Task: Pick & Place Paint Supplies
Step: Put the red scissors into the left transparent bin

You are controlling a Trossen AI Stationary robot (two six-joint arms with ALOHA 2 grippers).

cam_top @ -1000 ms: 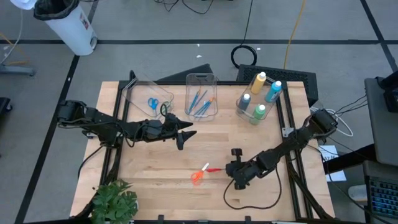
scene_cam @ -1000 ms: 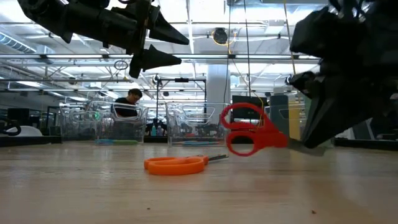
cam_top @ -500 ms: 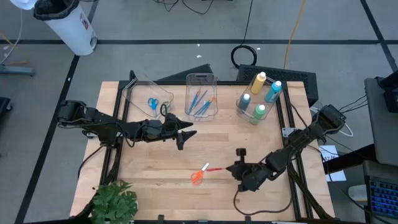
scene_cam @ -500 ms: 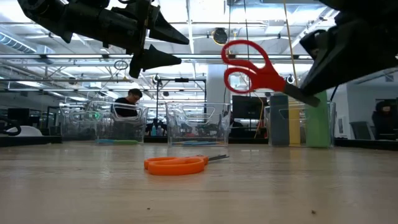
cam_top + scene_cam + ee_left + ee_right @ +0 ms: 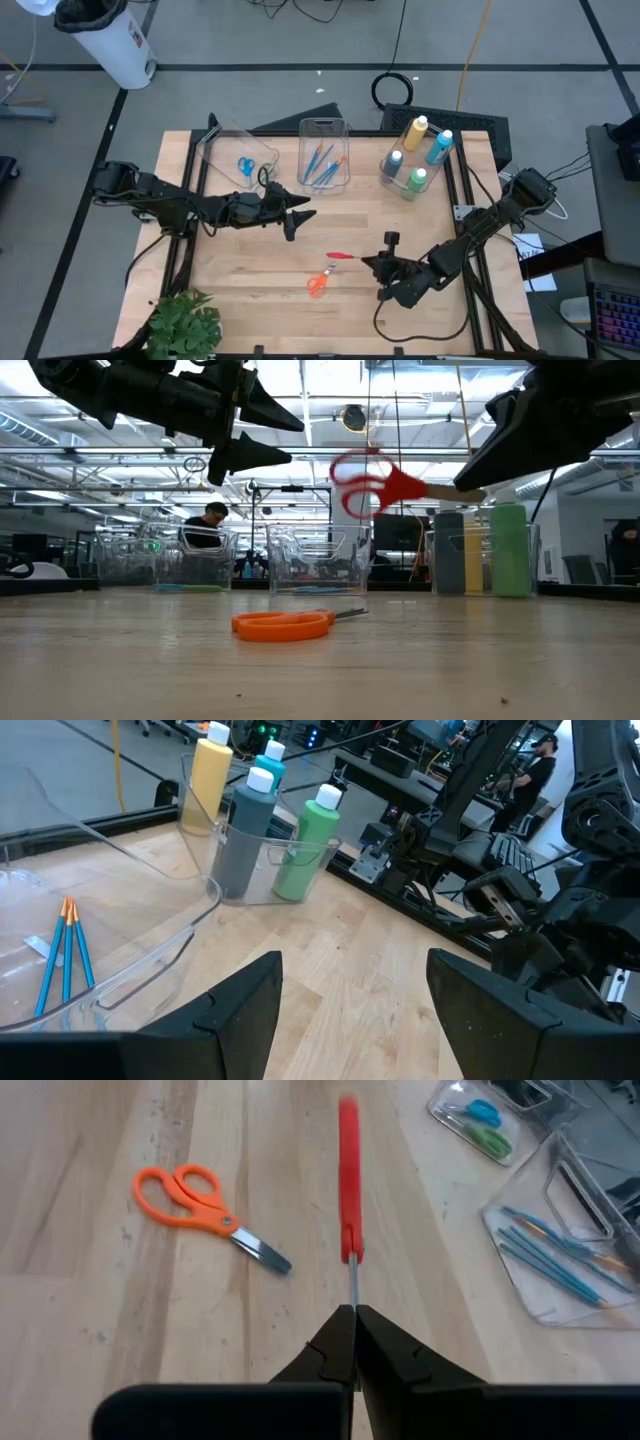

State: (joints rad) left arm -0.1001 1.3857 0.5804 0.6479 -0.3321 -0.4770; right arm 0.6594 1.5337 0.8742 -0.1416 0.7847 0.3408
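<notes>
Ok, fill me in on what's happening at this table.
The right gripper has its jaws shut on the blade tips of the red scissors and holds them in the air above the wooden table. The orange scissors lie flat on the table. The left gripper hovers with open jaws near the clear bin holding blue and green scissors. Brushes and paint bottles sit in the other bins.

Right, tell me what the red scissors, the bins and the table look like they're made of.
Red scissors: glossy red handles, probably plastic; thin grey blade, likely metal, pinched in the right gripper.
Bins: clear, see-through walls with glints, so apparently hard plastic.
Table: pale boards with visible grain and seams, looks like wood with a smooth finish.
</notes>
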